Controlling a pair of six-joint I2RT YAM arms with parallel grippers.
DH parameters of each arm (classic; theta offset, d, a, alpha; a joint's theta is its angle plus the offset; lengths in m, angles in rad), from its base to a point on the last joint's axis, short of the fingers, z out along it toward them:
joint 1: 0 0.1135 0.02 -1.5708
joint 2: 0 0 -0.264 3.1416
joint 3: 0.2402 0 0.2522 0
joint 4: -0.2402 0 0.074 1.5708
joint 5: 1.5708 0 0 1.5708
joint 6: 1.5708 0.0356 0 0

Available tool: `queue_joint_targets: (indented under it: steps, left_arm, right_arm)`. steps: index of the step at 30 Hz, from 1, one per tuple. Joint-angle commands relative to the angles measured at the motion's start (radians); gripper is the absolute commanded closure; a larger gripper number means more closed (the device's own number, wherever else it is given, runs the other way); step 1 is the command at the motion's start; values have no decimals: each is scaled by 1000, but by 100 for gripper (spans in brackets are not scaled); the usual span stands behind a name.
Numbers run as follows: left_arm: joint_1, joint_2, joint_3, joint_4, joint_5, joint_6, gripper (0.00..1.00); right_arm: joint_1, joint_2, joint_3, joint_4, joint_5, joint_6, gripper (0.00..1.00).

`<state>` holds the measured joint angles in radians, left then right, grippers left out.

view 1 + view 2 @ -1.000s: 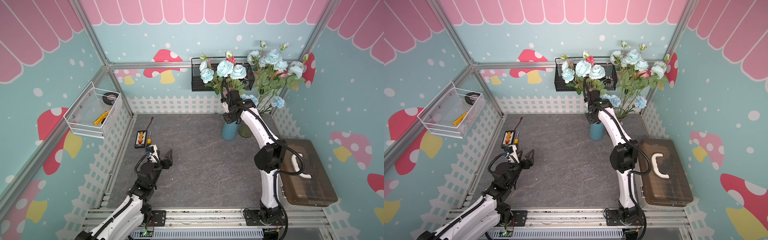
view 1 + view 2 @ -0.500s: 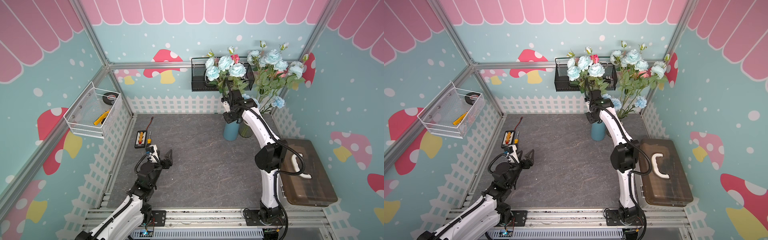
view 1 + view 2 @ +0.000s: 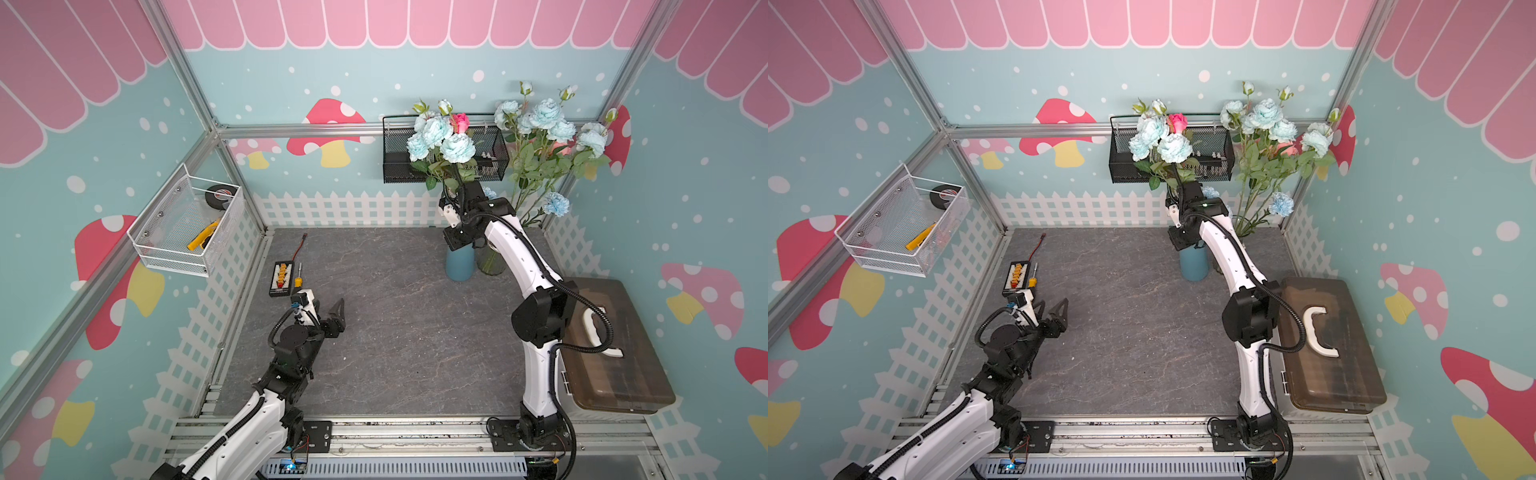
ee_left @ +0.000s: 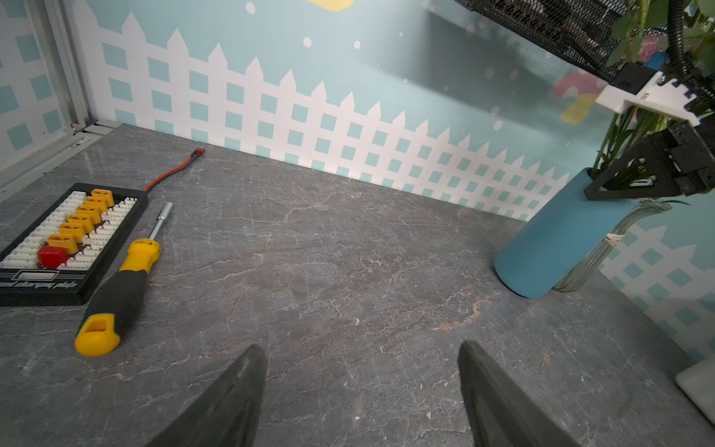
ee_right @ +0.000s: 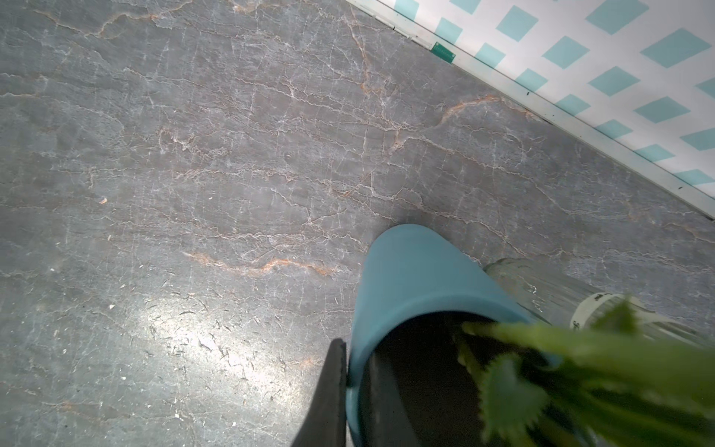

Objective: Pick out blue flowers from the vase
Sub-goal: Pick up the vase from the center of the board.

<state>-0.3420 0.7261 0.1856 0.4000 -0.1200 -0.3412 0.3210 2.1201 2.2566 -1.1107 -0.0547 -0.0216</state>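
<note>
Rim of the matte, straight-sided blue vase [image 5: 418,271] pinched between the pressed-together black fingers of the right gripper [image 5: 353,350]: one wedge-shaped finger outside the thin wall, its mate inside the dark mouth. Rising from that mouth, blue flowers [image 3: 458,148]: pale ruffled globes on thin green stems with saw-edged leaves, a pink rose [image 3: 459,121] among them, all in front of a black wire-mesh basket [image 3: 399,162] on the back wall. Close against the blue vase, a ribbed clear glass vase [image 4: 592,255] with a taller, leafier spray of the same blue flowers and small buds. Both vases upright at the back right of the grey, veined, stone-look table [image 3: 395,311]. Left gripper [image 4: 360,344] well above the near left of the table, tapered dark fingers spread wide above bare stone. Beside it, a yellow-and-black screwdriver [image 4: 120,282] lying flat along a black connector board [image 4: 69,232].
</note>
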Motion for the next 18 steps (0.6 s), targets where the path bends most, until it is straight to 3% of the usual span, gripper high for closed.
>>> queue_joint_targets:
  steps: [1,8,18]
  left_arm:
    - [-4,-12,18,-1,-11,-16,22]
    - [-4,-11,18,-1,-8,-17,21]
    - [-3,-12,18,-1,-10,-17,22]
  right_arm:
    - [1,-38,-40,-55,-70,7,100]
    - [15,-135,-139,-15,-128,14,100]
    - [63,-175,-155,-11,-174,14,100]
